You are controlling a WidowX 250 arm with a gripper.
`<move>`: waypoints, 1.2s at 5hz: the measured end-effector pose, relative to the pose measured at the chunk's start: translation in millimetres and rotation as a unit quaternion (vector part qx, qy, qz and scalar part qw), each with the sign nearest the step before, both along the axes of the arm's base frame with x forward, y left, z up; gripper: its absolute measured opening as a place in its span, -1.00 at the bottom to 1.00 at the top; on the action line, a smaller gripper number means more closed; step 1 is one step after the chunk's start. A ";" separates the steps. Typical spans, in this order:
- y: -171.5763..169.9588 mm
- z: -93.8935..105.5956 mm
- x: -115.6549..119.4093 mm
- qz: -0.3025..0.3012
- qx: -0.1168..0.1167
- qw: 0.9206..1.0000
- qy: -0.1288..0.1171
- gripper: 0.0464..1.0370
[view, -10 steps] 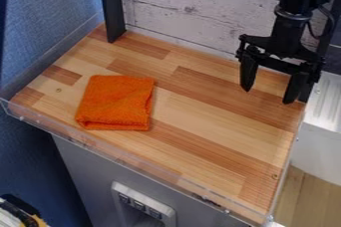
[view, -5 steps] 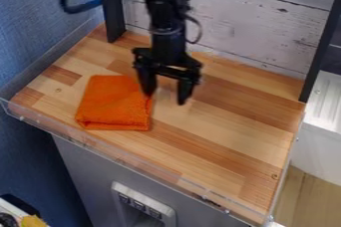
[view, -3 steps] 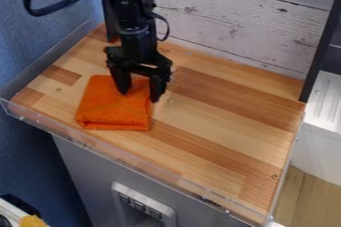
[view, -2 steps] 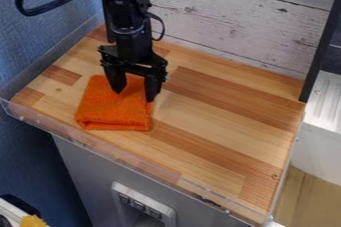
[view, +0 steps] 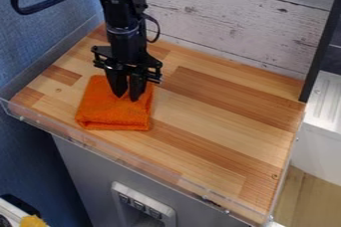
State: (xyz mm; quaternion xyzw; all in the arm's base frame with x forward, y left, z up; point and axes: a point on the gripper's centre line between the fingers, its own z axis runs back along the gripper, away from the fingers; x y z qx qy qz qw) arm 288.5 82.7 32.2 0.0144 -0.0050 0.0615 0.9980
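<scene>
The black gripper (view: 127, 96) hangs over the upper part of a folded orange cloth (view: 113, 114), left of the middle of the wooden surface. Its two fingers are drawn close together, with a small gap between their tips. The cloth lies flat on the wood, its thick folded edge toward the front. The fingers hide part of the cloth's back half.
The wooden tabletop (view: 220, 126) has a clear raised lip (view: 120, 157) along its front. White wooden boards (view: 233, 27) stand behind, a blue wall (view: 47, 17) at the left, and a dark post (view: 323, 47) at the right back.
From the right back, the gripper has moved left and over the cloth. Its fingers, spread apart in the earlier frames, have drawn closer together. The cloth lies in the same place.
</scene>
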 end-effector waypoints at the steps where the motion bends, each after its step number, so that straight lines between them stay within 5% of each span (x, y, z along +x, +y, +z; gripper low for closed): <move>1: 0.1 0.6 -1.3 0.005 0.000 1.000 0.005 -0.78; 2: -0.6 -4.2 -0.8 0.002 -0.004 1.000 0.009 -0.96; 6: -6.9 -21.3 1.3 -0.008 -0.020 1.000 0.019 -0.98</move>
